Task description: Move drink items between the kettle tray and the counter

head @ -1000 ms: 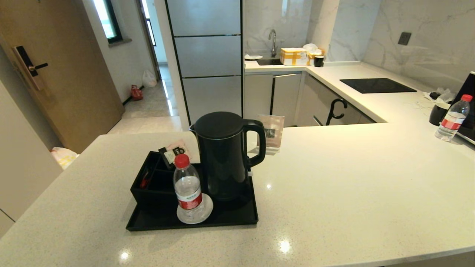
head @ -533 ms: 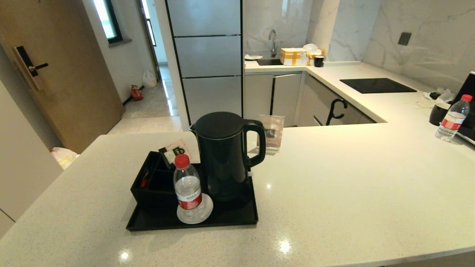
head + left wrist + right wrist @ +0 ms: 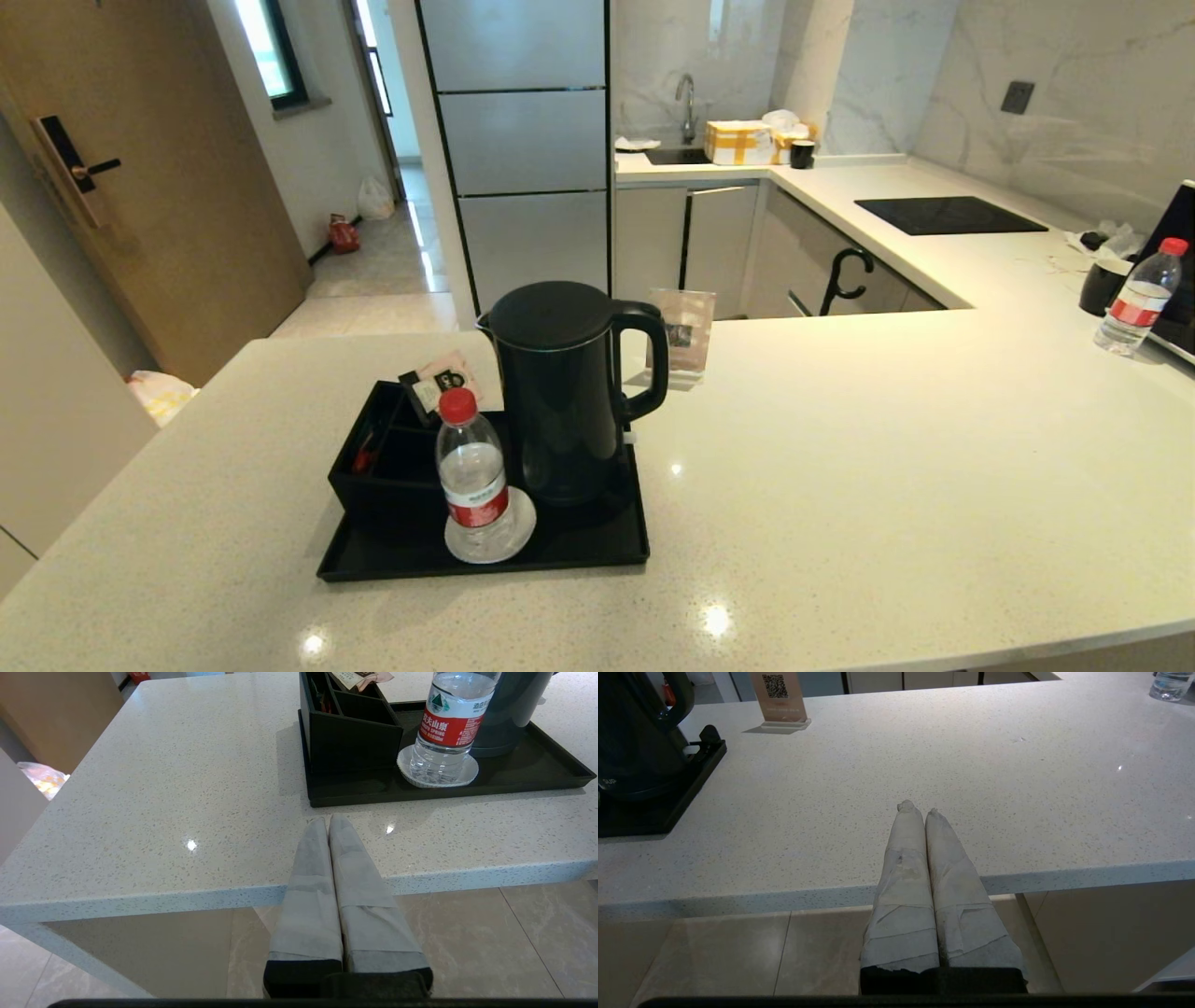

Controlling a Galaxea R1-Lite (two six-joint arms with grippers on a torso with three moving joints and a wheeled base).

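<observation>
My left gripper (image 3: 329, 820) and right gripper (image 3: 916, 808) pressed closed, empty, at counter (image 3: 887, 448) edge, water bottle (image 3: 472, 471) and kettle (image 3: 560, 392) on tray (image 3: 579, 551)

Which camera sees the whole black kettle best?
The head view: the kettle shows whole there, lid to base, on the tray. The left wrist view catches only its lower body; the right wrist view shows only part of its handle side.

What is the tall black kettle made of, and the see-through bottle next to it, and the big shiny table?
The tall matte black kettle looks like plastic or coated metal: its dull skin barely reflects. The small clear water bottle looks like thin plastic, see-through, with a red cap. The pale speckled counter looks like polished stone, possibly quartz: fine flecks, bright lamp glints.
</observation>
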